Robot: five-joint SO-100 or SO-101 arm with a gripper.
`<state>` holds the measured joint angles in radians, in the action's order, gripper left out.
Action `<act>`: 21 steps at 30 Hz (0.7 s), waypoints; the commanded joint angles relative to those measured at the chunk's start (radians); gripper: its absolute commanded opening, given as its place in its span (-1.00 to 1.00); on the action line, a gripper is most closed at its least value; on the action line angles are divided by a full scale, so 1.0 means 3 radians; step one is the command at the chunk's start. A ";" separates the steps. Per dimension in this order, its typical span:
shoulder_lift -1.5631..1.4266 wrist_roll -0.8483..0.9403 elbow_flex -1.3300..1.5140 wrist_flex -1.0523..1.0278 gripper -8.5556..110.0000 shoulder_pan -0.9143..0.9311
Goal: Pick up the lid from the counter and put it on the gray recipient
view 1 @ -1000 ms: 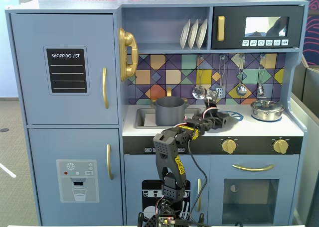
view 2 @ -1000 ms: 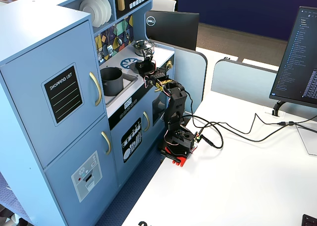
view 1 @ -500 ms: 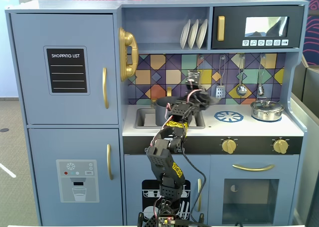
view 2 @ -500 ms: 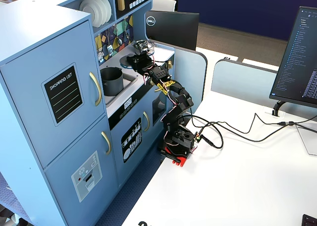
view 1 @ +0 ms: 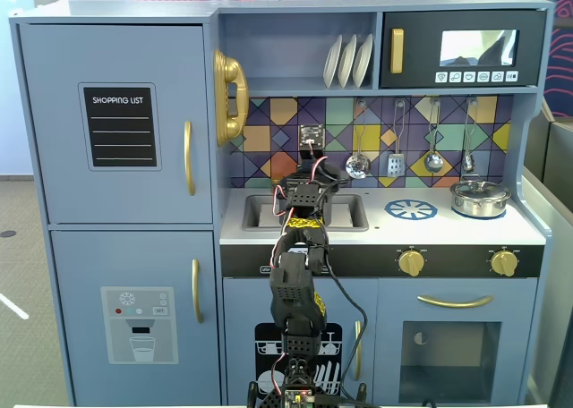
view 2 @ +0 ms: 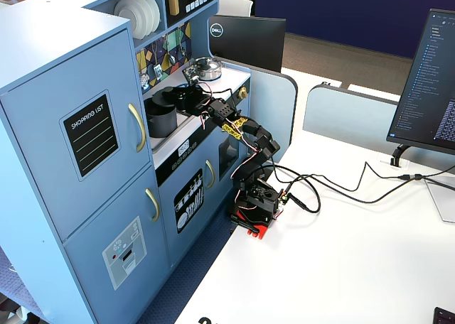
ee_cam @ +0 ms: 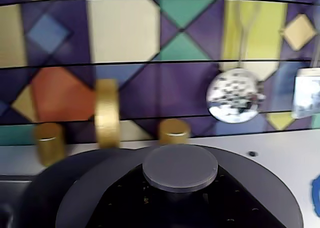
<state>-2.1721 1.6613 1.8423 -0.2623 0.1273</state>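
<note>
My gripper (view 2: 179, 96) is shut on the lid (view 2: 168, 94), a flat dark-gray disc that it holds by the central knob. The lid hangs just above the gray recipient (view 2: 158, 121), a tall dark-gray pot standing in the sink. In the wrist view the round knob of the lid (ee_cam: 180, 165) fills the lower middle, with the black jaws closed beneath it. The pot's dark rim (ee_cam: 45, 198) shows below and to the left of the disc. In the front fixed view the arm (view 1: 300, 247) hides most of the pot.
A shiny silver pot (view 1: 479, 196) stands at the counter's right end, beside a blue-and-white burner print (view 1: 411, 209). The gold faucet (ee_cam: 107, 113) rises just behind the sink (view 1: 255, 213). Utensils (view 1: 394, 162) hang on the tiled back wall.
The arm has swung left from the burner print to over the sink, lifting the lid off the counter and carrying it above the gray pot.
</note>
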 commanded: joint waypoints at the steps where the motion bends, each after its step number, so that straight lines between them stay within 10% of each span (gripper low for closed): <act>1: -0.0097 -0.0031 -0.0205 0.0005 -0.86 -0.0102; 21: 0.0327 -0.0118 -0.0215 0.0353 -0.86 -0.0348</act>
<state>-2.0755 1.6398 1.8423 -0.2025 0.0337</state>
